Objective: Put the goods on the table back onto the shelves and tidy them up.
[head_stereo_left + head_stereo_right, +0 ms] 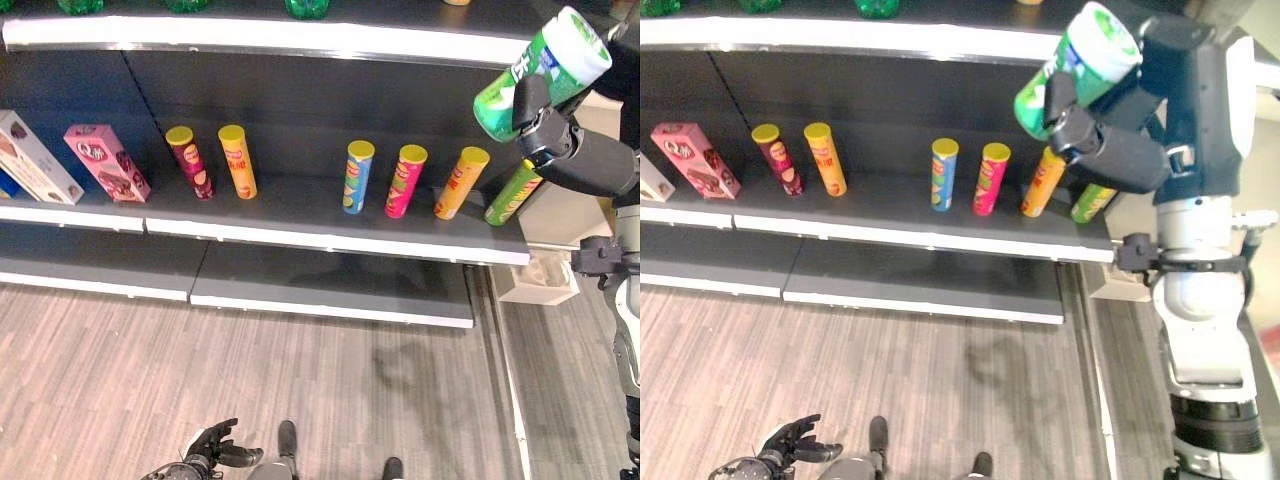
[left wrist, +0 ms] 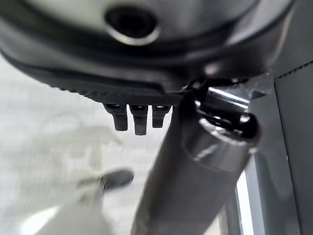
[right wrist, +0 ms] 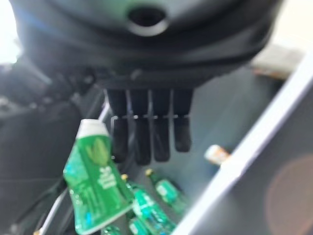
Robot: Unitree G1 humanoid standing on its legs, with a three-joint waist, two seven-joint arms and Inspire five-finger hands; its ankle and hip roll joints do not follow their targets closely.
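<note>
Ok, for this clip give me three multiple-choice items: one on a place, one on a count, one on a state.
1. Where is the green canister?
A. On the floor
B. In the right hand, raised near the upper shelf
C. Lying beside the pink box

2. How many yellow-lidded tubes stand on the middle shelf, left of the right arm?
A. Two
B. Five
C. Eight

3. What is the left hand doing?
A. Hanging low, holding nothing
B. Gripping a tube
C. Pushing the pink box

Answers: B, fingers wrap the canister by the upper shelf; B, two tubes left, three right; A, it hangs near the floor.

Green white-capped canister (image 1: 540,72), tilted, raised beside upper shelf (image 1: 260,40)
</note>
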